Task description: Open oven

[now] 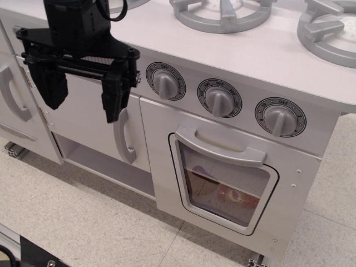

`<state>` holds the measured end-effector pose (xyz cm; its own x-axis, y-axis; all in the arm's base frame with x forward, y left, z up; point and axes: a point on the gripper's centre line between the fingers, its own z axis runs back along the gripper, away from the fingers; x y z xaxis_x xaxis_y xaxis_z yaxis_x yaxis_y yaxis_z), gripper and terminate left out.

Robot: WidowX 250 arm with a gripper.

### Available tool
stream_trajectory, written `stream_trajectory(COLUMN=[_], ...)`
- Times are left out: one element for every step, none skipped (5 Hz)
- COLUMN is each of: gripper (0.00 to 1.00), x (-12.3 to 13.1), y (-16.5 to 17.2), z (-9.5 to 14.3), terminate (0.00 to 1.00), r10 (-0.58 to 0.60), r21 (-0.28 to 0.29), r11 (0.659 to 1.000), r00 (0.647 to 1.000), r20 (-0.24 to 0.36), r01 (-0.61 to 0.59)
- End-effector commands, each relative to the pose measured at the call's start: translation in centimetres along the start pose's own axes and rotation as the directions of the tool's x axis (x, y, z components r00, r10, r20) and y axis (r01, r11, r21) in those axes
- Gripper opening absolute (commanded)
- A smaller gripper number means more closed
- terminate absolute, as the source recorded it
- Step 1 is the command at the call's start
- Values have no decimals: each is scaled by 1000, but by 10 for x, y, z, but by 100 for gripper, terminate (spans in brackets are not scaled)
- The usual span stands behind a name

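Here my claw (83, 100) hangs at the upper left, in front of the toy kitchen, with its two black fingers (114, 100) spread wide and pointing down. Nothing sits between them; I hold nothing. The right finger's tip hovers just above the top of a vertical grey handle (125, 139) on a plain cabinet door (92, 119), though I cannot tell whether it touches. The left finger hangs beside the neighbouring cabinet at the far left, which has its own vertical handle (14, 94).

The oven (233, 183) lies to the right of my claw, well apart from it, low on the front of the kitchen. Its door is shut flush with the light grey panel. The wide horizontal handle (219, 147) runs across the top of the door, above the rounded clear window (222, 186), through which something red and pale shows dimly inside.

Above the oven three round knobs (219, 99) sit in a row on the slanted panel. On top, grey burner rings (222, 14) are visible. Below the cabinet door an open shelf (108, 167) gapes. The speckled floor (83, 228) spreads beneath.
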<state>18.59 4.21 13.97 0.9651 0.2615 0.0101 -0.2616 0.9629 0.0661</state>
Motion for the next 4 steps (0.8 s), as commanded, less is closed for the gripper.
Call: stream_trajectory(gripper=[100, 100, 100, 100], x=[0, 12, 30, 50], y=[0, -17, -33, -44], z=[0, -12, -30, -52], terminate=[0, 0, 0, 0], r10=[0, 153, 359, 552], r21=[0, -34, -93, -142], r11=[1000, 988, 929, 825], r00=[1000, 988, 933, 834], r20=[0, -33, -15, -4], r01=[0, -154, -358, -547])
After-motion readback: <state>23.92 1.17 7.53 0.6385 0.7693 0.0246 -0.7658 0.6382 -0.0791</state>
